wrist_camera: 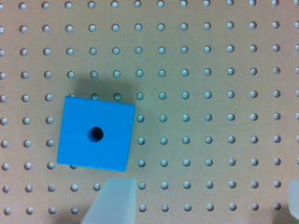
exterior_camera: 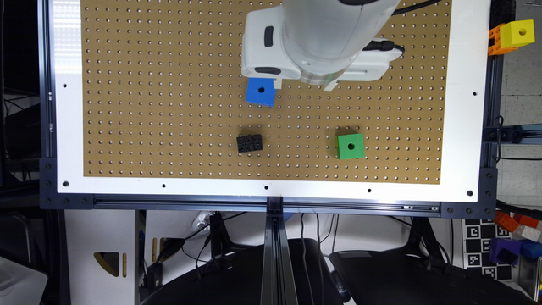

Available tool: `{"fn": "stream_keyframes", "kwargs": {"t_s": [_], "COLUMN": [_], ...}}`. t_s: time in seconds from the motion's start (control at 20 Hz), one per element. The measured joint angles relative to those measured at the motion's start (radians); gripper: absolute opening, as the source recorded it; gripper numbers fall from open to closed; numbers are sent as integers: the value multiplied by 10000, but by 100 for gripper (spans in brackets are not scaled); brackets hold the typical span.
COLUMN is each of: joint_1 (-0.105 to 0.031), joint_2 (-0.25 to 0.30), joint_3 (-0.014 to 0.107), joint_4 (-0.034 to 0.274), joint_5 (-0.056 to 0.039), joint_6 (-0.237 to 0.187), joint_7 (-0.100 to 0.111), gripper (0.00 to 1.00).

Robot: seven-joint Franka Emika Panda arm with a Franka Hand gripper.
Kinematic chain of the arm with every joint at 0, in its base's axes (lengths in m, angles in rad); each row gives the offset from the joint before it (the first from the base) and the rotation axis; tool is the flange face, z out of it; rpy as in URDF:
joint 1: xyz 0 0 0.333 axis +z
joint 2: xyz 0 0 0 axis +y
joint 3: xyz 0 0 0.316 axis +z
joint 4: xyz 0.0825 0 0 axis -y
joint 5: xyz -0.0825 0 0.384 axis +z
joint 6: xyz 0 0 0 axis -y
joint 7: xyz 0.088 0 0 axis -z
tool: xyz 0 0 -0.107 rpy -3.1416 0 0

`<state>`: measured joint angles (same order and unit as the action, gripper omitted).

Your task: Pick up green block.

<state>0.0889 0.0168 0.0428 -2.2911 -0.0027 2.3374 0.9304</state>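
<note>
The green block (exterior_camera: 351,146), a bright cube with a round hole in its top face, sits on the brown pegboard (exterior_camera: 169,106) toward the exterior view's right, nearer the front edge. My gripper (exterior_camera: 302,82) hangs over the board's middle back, well apart from the green block. In the wrist view the gripper (wrist_camera: 203,205) is open: one pale fingertip (wrist_camera: 112,201) shows beside the blue cube and the other at the frame's edge, with nothing between them.
A blue cube (exterior_camera: 260,92) with a hole lies just by the gripper (wrist_camera: 96,134). A small black studded block (exterior_camera: 249,143) rests toward the front. A yellow cube (exterior_camera: 517,33) on orange pieces sits off the board at the exterior view's right.
</note>
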Motion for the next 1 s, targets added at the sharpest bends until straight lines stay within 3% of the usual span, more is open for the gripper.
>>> {"fn": "stream_keyframes", "kwargs": {"t_s": [0.1,0.2,0.35,0.4,0.55,0.6,0.75,0.85,1.0], "joint_1": [5,27,40,54,66,69,72,73,74], "joint_2": [1,3,106,229,1256,1581,2355,2575,2619], "joint_3": [5,82,389,532,1077,1185,1386,1457,1576], "joint_4": [-2,12,171,350,1544,1889,2701,2953,3049], "joint_5": [0,11,34,34,-6,-29,-81,-81,-81], "joint_6": [-1,9,124,146,140,133,88,70,62], "joint_7": [-2,0,158,297,824,926,1107,1137,1236], "gripper": [100,100,100,100,100,100,100,100,100]}}
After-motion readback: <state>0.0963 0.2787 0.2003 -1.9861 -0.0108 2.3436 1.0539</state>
